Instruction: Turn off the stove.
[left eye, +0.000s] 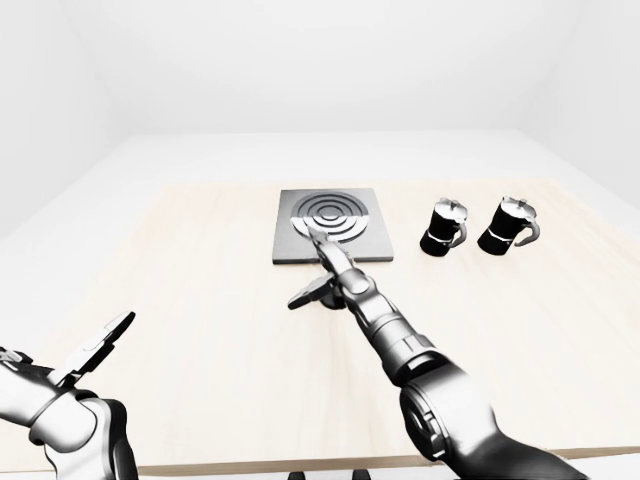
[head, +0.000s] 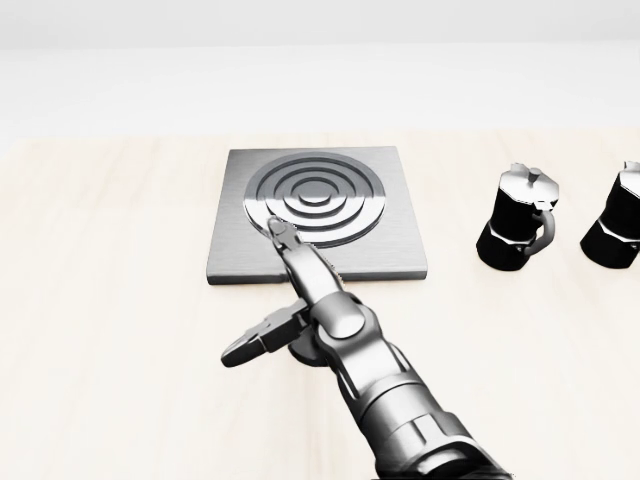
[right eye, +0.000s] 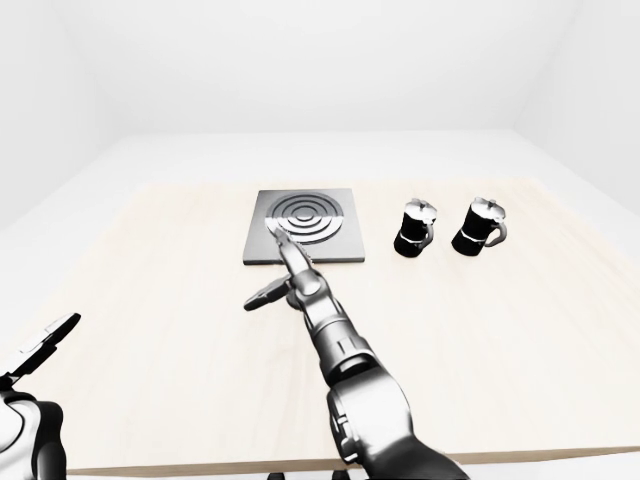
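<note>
At the far left of the left-eye view my left hand hangs low off the table's near corner, fingers spread and holding nothing, well apart from everything else.

Next along, in the head view, is the stove, a square metal plate on the pale table, its ringed burner dark grey with a bright patch along its near side. My right hand lies over its near edge: 1 finger points up onto the burner rings, another sticks out sideways to the view's left, so the hand is splayed, not pinching anything. The knob sits just below the stove's near edge, and my palm hides nearly all of it; only a dark sliver shows, so I cannot read its position.

I judge the turning step is at its end or done. Next I should lift the hand clear and check the pointer.

To the right stand 2 moka pots, not involved.
</note>
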